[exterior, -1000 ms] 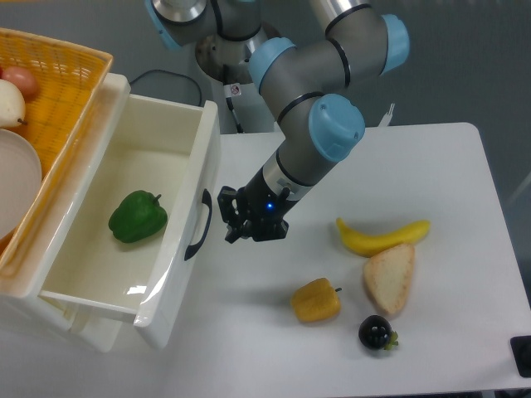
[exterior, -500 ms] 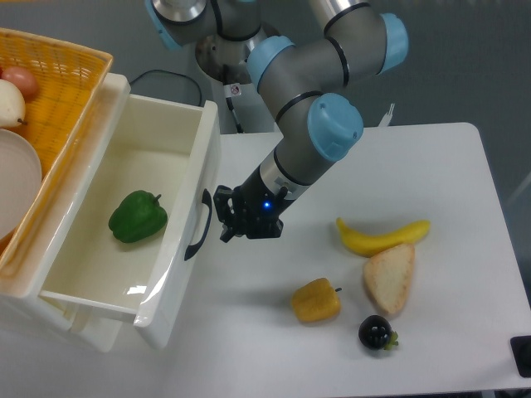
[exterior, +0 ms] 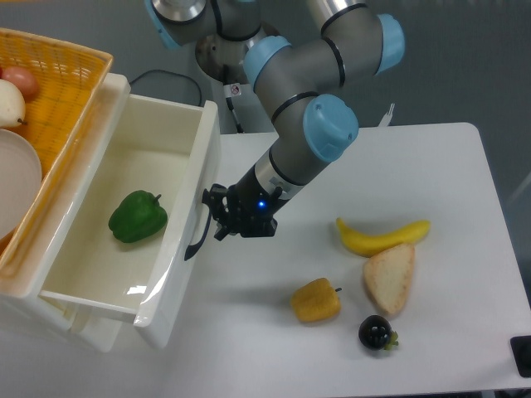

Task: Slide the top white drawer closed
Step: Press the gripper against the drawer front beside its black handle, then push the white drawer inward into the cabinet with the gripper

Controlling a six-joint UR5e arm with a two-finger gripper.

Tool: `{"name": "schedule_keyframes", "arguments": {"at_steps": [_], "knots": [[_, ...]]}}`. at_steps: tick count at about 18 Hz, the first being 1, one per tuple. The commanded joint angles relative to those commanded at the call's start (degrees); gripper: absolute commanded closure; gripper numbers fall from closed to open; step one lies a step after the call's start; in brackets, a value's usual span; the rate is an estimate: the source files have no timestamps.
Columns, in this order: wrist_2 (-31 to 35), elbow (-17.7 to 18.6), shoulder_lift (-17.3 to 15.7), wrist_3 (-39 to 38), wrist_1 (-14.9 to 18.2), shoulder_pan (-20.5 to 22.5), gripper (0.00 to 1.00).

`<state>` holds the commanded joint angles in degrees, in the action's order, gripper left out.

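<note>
Top white drawer (exterior: 124, 207) pulled far out at left, green pepper (exterior: 138, 216) inside. Gripper (exterior: 217, 217) at black handle (exterior: 199, 225), on right side; fingers too dark, cannot tell if spread or pressed together. Risk: off-centre push on handle skews drawer, jams; fingertip snags in handle loop; whole cabinet shoves leftward.

a white table (exterior: 465, 323) carries a banana (exterior: 382, 236), bread (exterior: 389, 279), yellow pepper (exterior: 316, 300) and dark fruit (exterior: 376, 332).
</note>
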<state>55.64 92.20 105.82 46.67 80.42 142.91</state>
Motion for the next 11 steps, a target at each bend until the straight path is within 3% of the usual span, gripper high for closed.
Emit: {"name": "schedule_keyframes", "arguments": {"at_steps": [11], "knots": [[-0.4,0.0,-0.6,0.0,1.4,-0.6,1.0]]}}
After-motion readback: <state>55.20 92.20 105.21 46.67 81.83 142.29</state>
